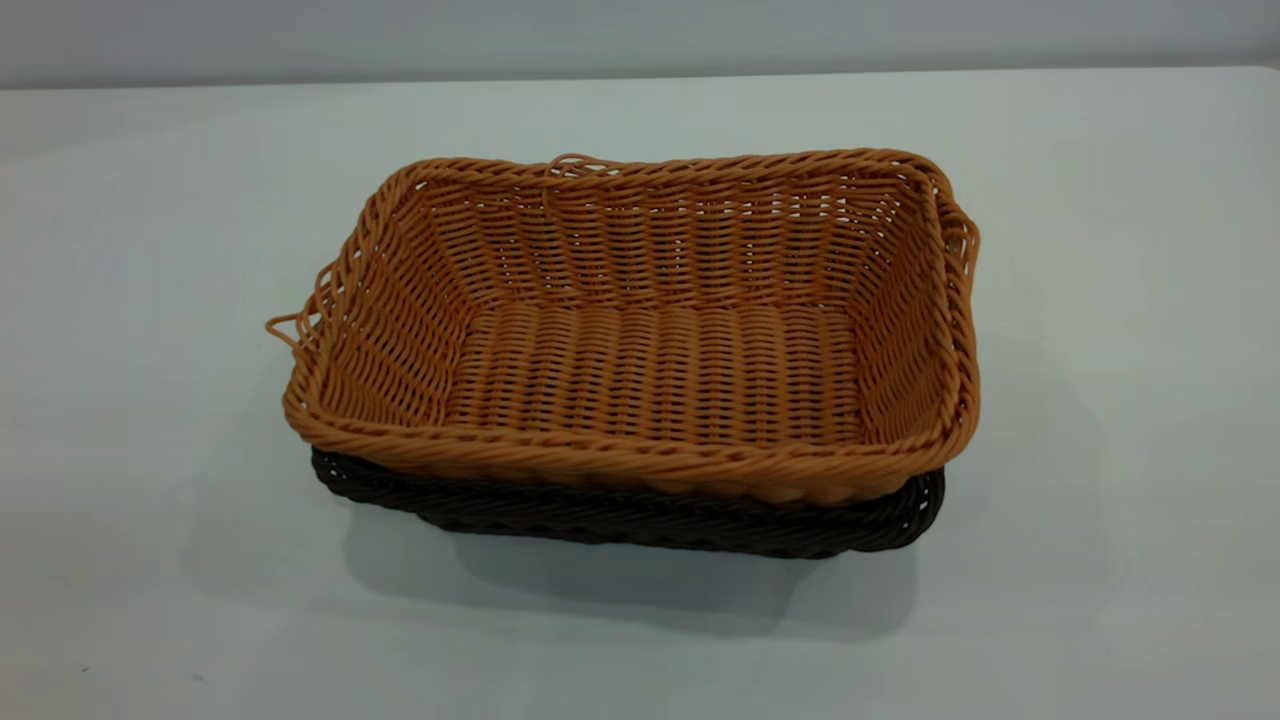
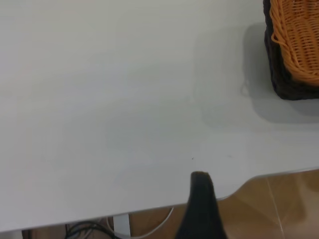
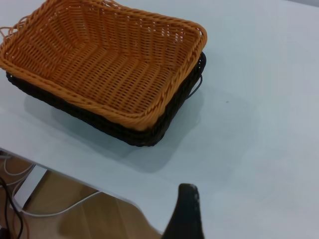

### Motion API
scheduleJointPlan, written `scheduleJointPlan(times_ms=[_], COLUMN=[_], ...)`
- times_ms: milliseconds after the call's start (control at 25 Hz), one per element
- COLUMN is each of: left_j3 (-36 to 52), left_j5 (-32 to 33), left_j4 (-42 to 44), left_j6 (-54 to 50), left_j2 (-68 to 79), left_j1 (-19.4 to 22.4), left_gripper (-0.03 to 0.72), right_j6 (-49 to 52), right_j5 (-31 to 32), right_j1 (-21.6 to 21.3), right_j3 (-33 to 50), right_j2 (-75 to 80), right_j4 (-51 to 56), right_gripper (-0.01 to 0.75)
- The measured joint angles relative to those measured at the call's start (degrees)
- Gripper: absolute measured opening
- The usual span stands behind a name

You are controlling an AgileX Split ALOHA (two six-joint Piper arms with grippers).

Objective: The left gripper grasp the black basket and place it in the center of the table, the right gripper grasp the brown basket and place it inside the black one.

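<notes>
Brown basket sits nested inside black basket near the middle of the table; only the dark rim and lower wall show beneath the orange weave along the near edge. Both upright, rims roughly parallel, loose strand loops sticking out at the brown one's ends.

Left gripper: only one dark finger tip visible in the left wrist view, over the table edge, well apart from the stacked baskets, which sit at that picture's far corner. Grip state cannot be told; nothing touches it.

Right gripper: again a single dark tip in the right wrist view, over the table's edge, apart from the baskets, not touching them. Grip state cannot be told.
</notes>
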Motion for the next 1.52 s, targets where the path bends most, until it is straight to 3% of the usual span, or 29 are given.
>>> scheduleJointPlan(times_ms=[880,1120,1520], left_j3=[2.5,2.5,2.5], left_j5=[-2.6,-2.6,-2.6], left_j4=[0.0,0.8,4.7], left_j6=[0.1,-2.1,-7.5], left_j2=[-1.4,-3.4,-3.7], left_j1=[0.1,3.4,3.8], left_gripper=[0.527,0.527,0.527], right_j6=[0.0,-0.2,-0.2], right_j5=[0.0,0.0,0.0], right_j1=[0.0,0.0,0.0], right_j3=[0.0,0.0,0.0], right_j2=[0.0,0.0,0.0], right_j4=[0.0,0.0,0.0], right_gripper=[0.584,0.584,0.584])
